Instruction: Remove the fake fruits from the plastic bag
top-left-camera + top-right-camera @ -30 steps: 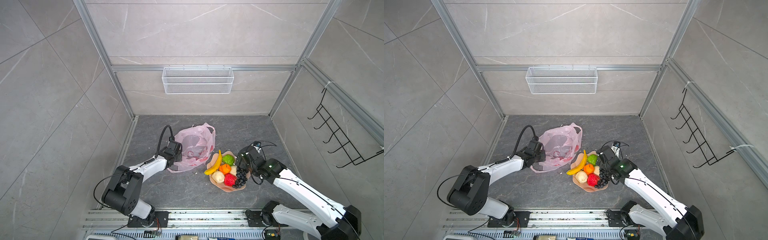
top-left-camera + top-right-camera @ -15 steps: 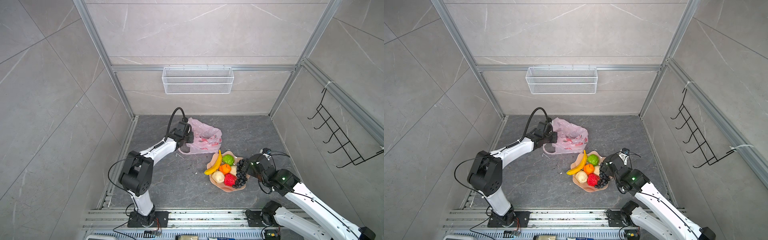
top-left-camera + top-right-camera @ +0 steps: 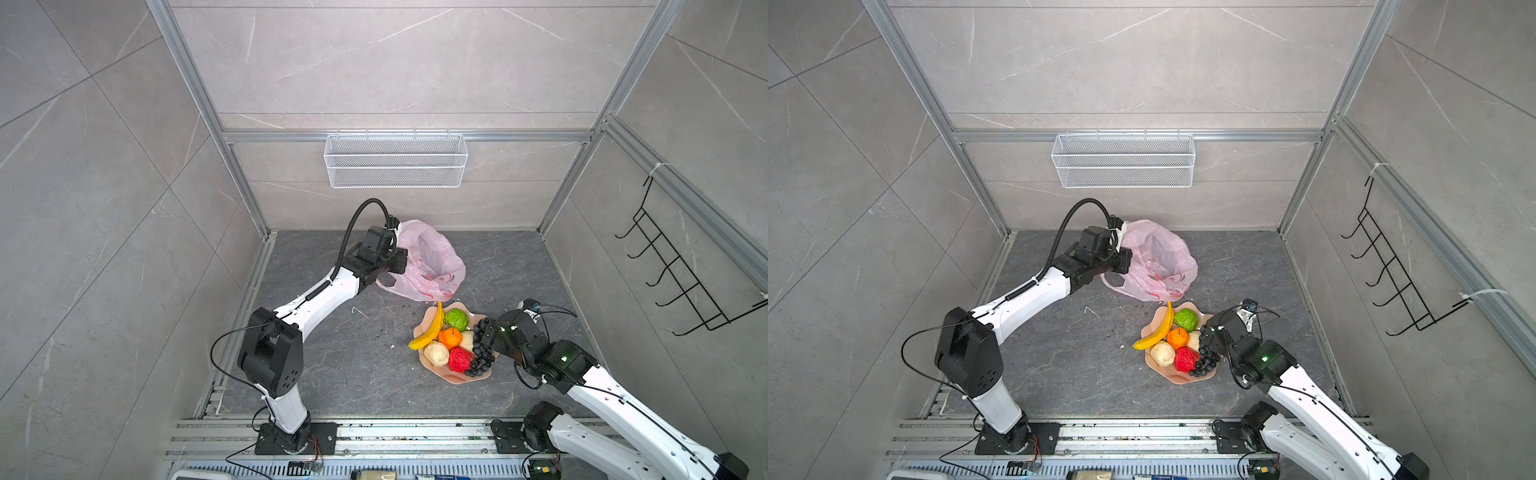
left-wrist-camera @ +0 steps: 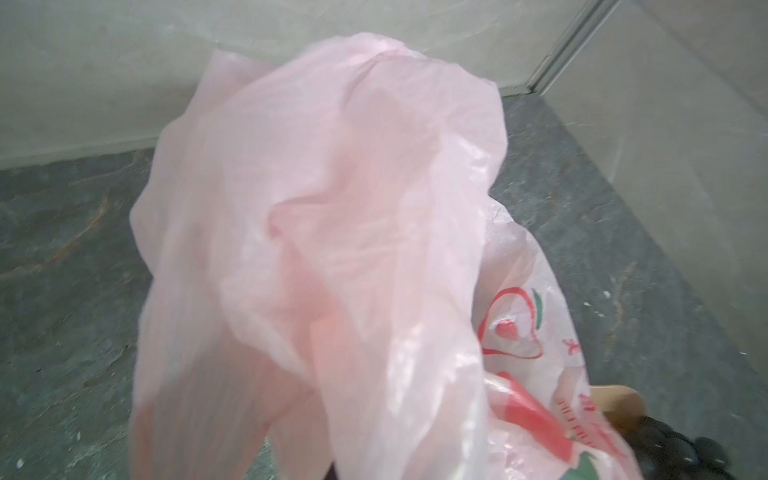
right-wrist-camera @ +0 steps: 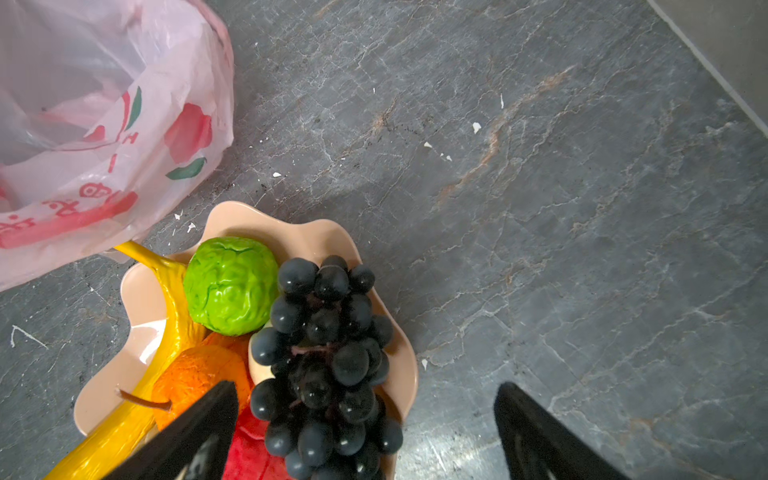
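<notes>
Top views: the left fingers (image 3: 398,262) are clamped on the plastic bag (image 3: 432,266), held up beside the plate (image 3: 453,377). The fake fruits (image 3: 451,343) lie on the plate.
Left wrist: the bag hangs slack. Confirm it is empty before release.
Right wrist: the right fingers (image 5: 199,424) stand apart over the grape bunch (image 5: 328,345). Avoid contact.

Left arm (image 3: 320,297): white shell links, black joint housings, black ribbed hose (image 3: 353,224) over wrist. Right arm (image 3: 615,409): same white-and-black build, small green light (image 3: 563,358) on joint; right claw (image 5: 365,388) fingers (image 5: 199,428) black, wedge-shaped.
</notes>
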Controlling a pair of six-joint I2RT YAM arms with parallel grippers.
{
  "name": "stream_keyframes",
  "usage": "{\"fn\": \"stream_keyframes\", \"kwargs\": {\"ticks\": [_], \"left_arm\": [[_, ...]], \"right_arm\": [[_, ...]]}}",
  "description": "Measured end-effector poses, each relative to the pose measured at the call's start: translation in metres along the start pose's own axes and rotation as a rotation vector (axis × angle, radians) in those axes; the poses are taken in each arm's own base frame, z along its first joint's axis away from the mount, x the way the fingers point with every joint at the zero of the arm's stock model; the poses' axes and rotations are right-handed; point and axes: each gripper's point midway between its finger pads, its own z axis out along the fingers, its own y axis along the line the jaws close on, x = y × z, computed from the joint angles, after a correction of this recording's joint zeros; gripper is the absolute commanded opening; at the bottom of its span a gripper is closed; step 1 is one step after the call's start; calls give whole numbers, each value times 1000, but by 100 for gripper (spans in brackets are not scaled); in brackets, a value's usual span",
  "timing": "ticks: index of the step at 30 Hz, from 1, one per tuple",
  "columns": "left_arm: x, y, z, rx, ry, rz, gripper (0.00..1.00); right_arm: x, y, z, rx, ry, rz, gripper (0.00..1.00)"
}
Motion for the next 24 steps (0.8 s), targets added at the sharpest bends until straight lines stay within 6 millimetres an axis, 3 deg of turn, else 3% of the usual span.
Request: {"fn": "stream_keyframes", "kwargs": {"ticks": [4, 8, 12, 15, 17, 18, 24], "left_arm": [[-30, -10, -2, 29, -56, 15, 0], [-38, -9, 28, 23, -41, 45, 0], [0, 12, 75, -35, 71, 67, 0], [34, 34, 101, -96, 175, 73, 2], [45, 50, 114, -137, 218, 72, 5], [46, 59, 119, -156, 227, 71, 8], [24, 95, 124, -242, 218, 96, 59]], "right_arm": [[0, 0, 0, -1, -1, 4, 99], [0, 0, -2, -14, -10, 26, 99], [5, -5, -1, -23, -8, 42, 99], [10, -8, -1, -29, -3, 56, 99], [14, -9, 1, -32, 7, 59, 99], [17, -10, 3, -33, 15, 60, 100], [37, -9, 14, -53, 72, 71, 100]]}}
